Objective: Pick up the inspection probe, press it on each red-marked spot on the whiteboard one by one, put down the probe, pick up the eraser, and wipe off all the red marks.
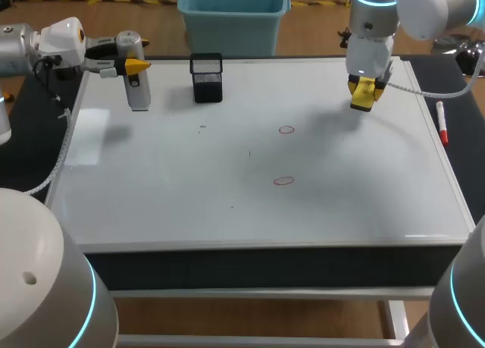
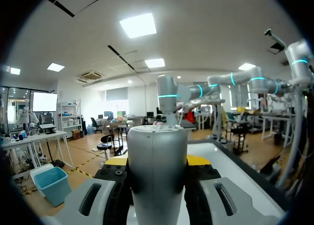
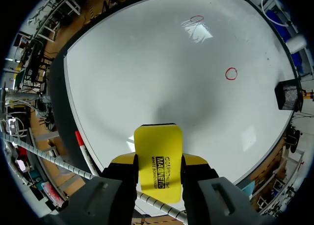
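The silver cylindrical probe [image 1: 137, 83] is held upright in the air above the whiteboard's [image 1: 189, 196] far left corner, and my left gripper [image 1: 130, 66] is shut on its upper part from the side. In the left wrist view the probe [image 2: 157, 181] fills the gap between the yellow-tipped fingers [image 2: 198, 160]. My right gripper [image 1: 364, 89] hangs above the board's far right, shut on the yellow eraser [image 1: 363, 95], which also shows clamped in the right wrist view [image 3: 158, 161]. Two red circles are drawn mid-board, one farther [image 1: 286, 130] and one nearer [image 1: 283, 181]; both appear ahead of the eraser [image 3: 231, 73] [image 3: 196, 19].
A black mesh pen holder [image 1: 207, 77] stands at the back of the board, just right of the probe. A red marker [image 1: 442, 124] lies along the right edge, off the white surface.
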Tool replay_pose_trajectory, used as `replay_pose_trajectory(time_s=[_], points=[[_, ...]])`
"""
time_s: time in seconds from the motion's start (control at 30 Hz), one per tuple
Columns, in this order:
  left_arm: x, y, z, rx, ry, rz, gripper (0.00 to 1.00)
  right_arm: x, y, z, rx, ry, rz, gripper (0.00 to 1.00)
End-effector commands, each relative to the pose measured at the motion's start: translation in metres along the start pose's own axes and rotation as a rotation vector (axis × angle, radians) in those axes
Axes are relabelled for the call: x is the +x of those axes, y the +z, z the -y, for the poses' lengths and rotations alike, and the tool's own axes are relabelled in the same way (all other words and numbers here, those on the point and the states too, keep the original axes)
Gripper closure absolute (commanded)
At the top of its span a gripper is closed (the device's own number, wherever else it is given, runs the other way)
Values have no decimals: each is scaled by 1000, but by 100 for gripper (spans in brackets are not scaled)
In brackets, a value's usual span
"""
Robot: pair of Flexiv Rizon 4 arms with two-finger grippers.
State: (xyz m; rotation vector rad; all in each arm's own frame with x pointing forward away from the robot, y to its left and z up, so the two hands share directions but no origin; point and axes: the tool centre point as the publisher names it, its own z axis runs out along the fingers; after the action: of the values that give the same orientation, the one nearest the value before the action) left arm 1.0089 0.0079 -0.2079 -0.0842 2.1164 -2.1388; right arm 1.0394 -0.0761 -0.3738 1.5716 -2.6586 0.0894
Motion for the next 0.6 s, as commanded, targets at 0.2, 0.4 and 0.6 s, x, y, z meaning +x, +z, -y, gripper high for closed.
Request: replay_pose_trajectory(time_s=[0.2,0.4,0.6], points=[[38,59,13,-62,39,-148,100,1,-1,1,1,-2,-2,100],[70,110,11,-9,36,-256,100,1,-1,1,1,-2,-2,100],[92,156,10,54,35,-334,100,1,-1,1,1,-2,-2,100]])
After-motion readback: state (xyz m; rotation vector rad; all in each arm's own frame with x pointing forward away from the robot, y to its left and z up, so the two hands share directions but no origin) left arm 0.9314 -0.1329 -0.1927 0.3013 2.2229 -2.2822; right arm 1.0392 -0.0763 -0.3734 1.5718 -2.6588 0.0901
